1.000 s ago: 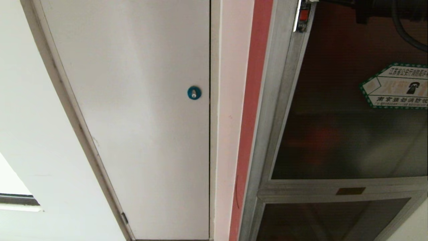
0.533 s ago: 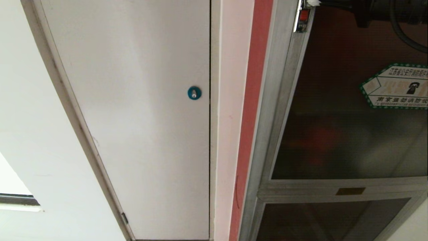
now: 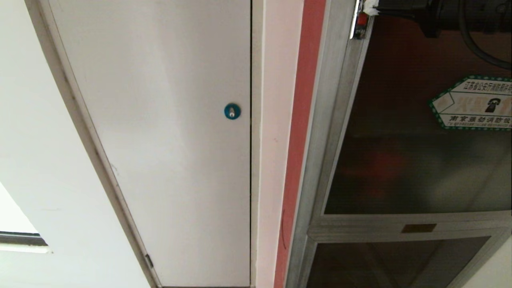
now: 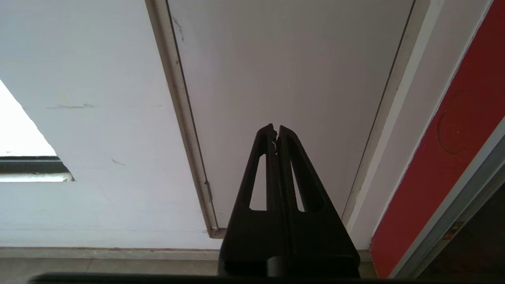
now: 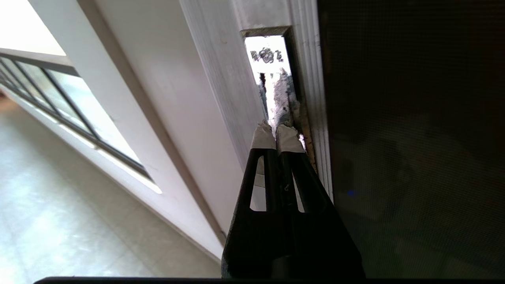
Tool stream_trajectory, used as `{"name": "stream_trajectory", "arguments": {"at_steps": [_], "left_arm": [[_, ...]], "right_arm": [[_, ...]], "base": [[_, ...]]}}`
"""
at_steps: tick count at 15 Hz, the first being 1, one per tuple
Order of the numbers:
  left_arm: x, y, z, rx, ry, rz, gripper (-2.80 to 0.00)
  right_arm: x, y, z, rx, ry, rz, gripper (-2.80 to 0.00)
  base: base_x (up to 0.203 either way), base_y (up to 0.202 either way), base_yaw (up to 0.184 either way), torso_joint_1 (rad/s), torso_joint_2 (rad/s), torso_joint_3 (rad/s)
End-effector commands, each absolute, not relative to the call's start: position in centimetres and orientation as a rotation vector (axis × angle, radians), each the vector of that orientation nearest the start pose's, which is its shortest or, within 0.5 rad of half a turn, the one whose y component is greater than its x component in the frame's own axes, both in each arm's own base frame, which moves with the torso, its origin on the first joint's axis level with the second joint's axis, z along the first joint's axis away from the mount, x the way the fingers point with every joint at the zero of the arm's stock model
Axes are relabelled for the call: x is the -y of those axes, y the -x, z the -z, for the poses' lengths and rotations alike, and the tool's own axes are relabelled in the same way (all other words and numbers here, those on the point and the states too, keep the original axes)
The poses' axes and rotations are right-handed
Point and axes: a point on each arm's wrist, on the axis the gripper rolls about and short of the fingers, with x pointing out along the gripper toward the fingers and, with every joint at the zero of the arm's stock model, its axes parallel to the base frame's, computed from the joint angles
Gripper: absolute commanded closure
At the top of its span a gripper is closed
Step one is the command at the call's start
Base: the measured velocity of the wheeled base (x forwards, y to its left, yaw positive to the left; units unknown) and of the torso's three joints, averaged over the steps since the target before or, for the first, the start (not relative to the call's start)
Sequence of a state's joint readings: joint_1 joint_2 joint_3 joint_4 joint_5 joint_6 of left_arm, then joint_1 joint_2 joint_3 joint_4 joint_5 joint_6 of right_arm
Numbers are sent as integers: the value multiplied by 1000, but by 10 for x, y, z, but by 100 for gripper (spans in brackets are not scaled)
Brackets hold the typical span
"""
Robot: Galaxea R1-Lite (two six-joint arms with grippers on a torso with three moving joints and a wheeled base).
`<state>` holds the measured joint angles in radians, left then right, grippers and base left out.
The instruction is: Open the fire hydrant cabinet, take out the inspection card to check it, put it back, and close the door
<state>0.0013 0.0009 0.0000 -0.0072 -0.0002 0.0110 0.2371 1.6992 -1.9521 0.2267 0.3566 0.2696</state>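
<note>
A hexagonal green-bordered sticker (image 3: 474, 103) on the door (image 3: 420, 160) is printed with Chinese characters, partly cut off, and a telephone symbol.

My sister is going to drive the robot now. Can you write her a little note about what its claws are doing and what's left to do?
Right claw: shut, holding nothing, its taped tips at the slot in the edge of the door, up by the small red latch.
Left claw: shut, holding nothing, parked in front of the plain white door, away from the job.
Fire hydrant cabinet: the door looks just barely ajar at the latch side.
Inspection card: not in view.
Done: reached the latch.
Left: pull the door open, take the card out, check it, put it back, close the door.
</note>
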Motion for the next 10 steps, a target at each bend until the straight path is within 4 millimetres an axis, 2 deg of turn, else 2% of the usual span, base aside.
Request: {"name": "stream_trajectory", "arguments": {"at_steps": [1, 10], "left_arm": [[0, 23, -76, 5, -11, 0, 0], [0, 23, -76, 5, -11, -1, 0]], "right_arm": [[-81, -284, -414, -63, -252, -592, 0], [-82, -284, -411, -74, -247, -546, 0]], "base": [[0, 0, 0, 0, 0, 0], [0, 0, 0, 0, 0, 0]]}}
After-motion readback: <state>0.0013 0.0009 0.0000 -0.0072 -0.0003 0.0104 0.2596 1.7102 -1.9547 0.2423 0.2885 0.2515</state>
